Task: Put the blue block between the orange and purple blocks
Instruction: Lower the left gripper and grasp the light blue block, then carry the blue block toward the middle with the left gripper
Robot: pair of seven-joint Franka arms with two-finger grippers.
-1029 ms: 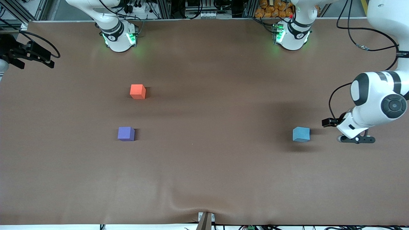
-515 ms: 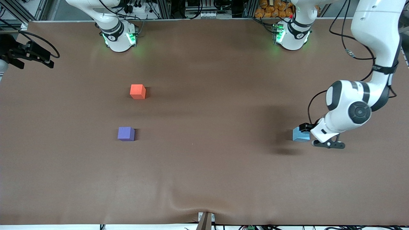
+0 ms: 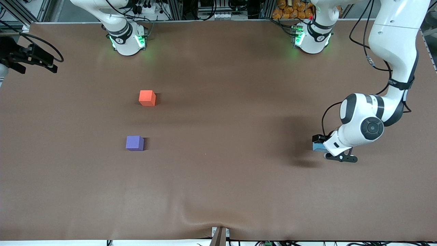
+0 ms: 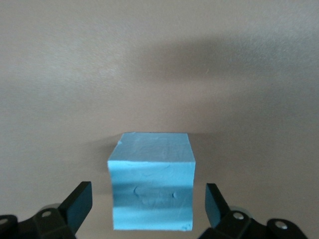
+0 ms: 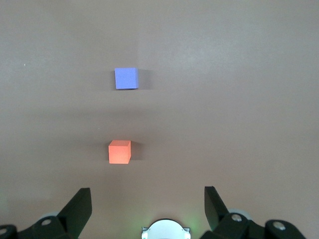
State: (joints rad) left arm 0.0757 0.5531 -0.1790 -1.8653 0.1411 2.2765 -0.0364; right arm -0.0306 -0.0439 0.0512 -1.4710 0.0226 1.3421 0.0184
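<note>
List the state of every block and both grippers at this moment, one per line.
blue block: resting on the table, below the open fingers, not gripped.
orange block: on the table, untouched.
purple block: on the table, nearer the front camera than orange.
left gripper: open, above the blue block.
right gripper: open, waiting high over the table.

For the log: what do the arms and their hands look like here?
Glossy white rounded links with dark grey joint caps and bands; loose black cables trail along the left arm. Both bases glow green. The left hand and right hand each have two black, wedge-shaped fingers.
</note>
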